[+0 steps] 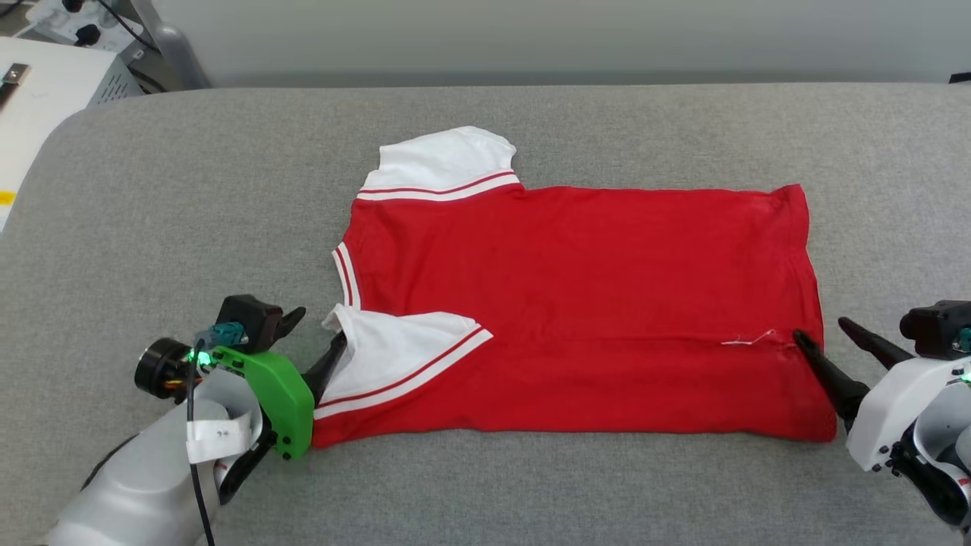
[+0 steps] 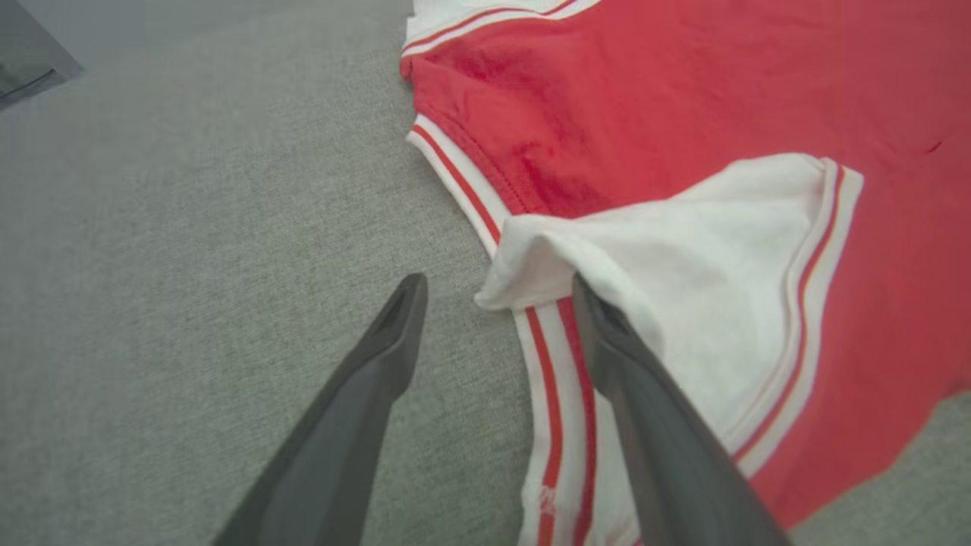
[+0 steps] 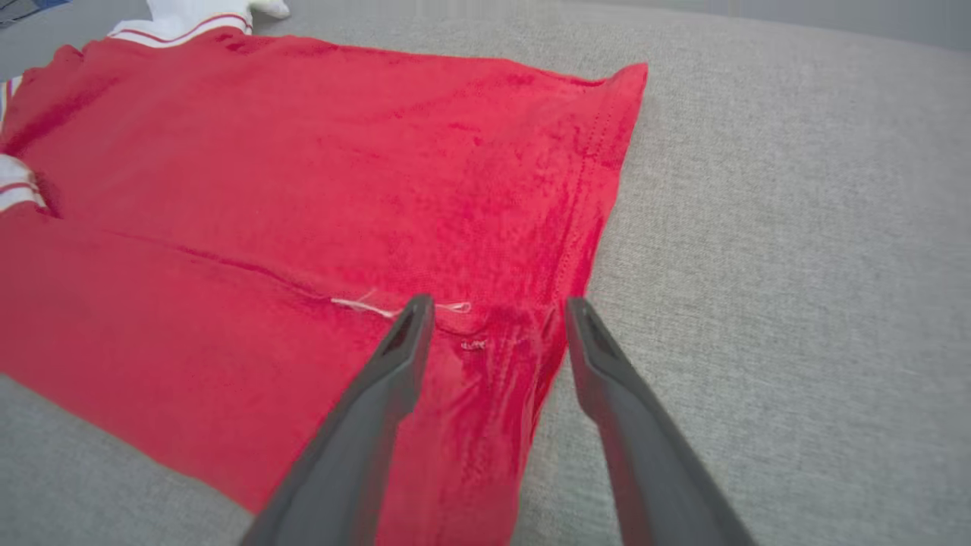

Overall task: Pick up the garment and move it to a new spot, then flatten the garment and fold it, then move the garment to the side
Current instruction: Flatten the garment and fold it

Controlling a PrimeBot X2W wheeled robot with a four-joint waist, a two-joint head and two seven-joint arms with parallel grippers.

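I see the red jersey (image 1: pixel 576 303) lying flat in the middle of the grey tabletop (image 1: pixel 190 227), its near side folded over onto itself. The left gripper (image 1: pixel 318 327) has its fingers spread wide and empty, one finger touching the folded white sleeve (image 1: pixel 394 349). The right gripper (image 1: pixel 819 328) is also open, holding nothing, its fingers either side of the hem (image 3: pixel 599 189).

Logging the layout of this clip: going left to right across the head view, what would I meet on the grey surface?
left gripper, open → garment, red with white sleeves → right gripper, open
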